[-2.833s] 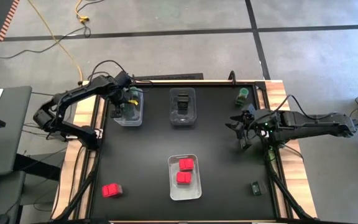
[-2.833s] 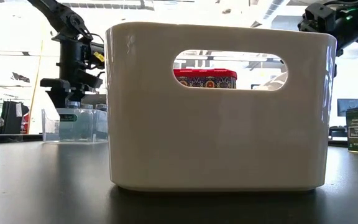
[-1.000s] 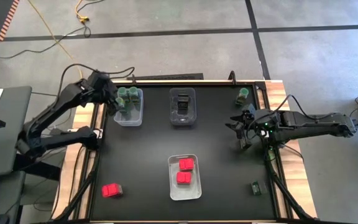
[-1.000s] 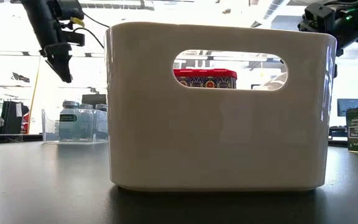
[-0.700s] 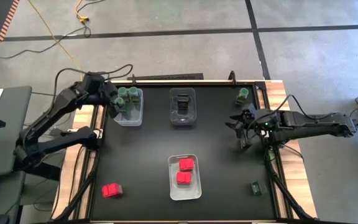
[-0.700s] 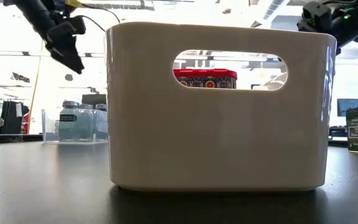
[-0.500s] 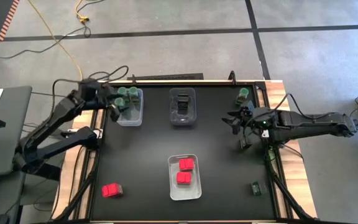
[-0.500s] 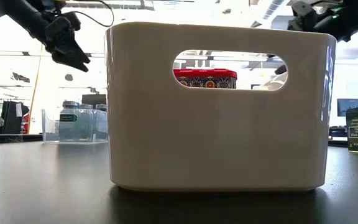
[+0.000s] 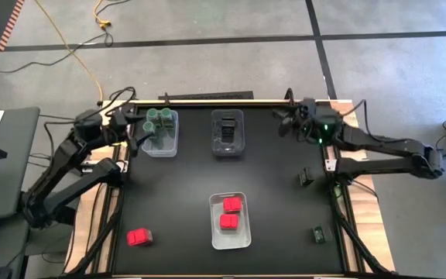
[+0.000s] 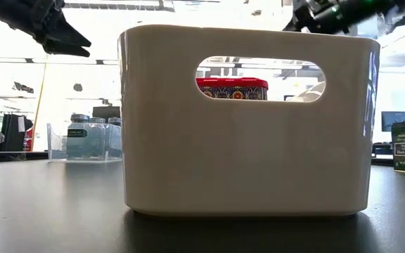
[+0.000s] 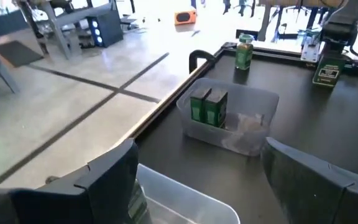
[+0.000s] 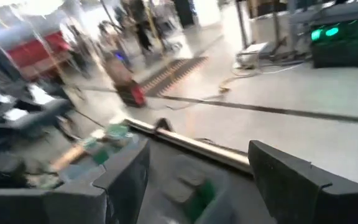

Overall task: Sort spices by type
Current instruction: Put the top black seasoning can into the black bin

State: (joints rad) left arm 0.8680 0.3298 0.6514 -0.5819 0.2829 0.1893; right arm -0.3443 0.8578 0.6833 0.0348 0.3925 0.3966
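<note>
I saw the tabletop [image 9: 176,194] carrying three bins: green-lidded jars [image 9: 158,119] in the far-left bin [image 9: 159,146], dark boxes [image 9: 227,129] in the far-middle one, red packets [image 9: 229,213] in the near one. My left claw [image 9: 132,129] hung just left of the jars, fingers apart and empty. My right claw [image 9: 285,125], fingers also apart, hovered near the far-right corner.

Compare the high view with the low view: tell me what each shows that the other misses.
Only the high view shows the stray red packet near the front left corner, the two dark boxes in the middle back bin and the open right gripper. Only the low view shows the front bin's oval handle hole. Both show the green-lidded jars in their clear bin and the open left gripper.
</note>
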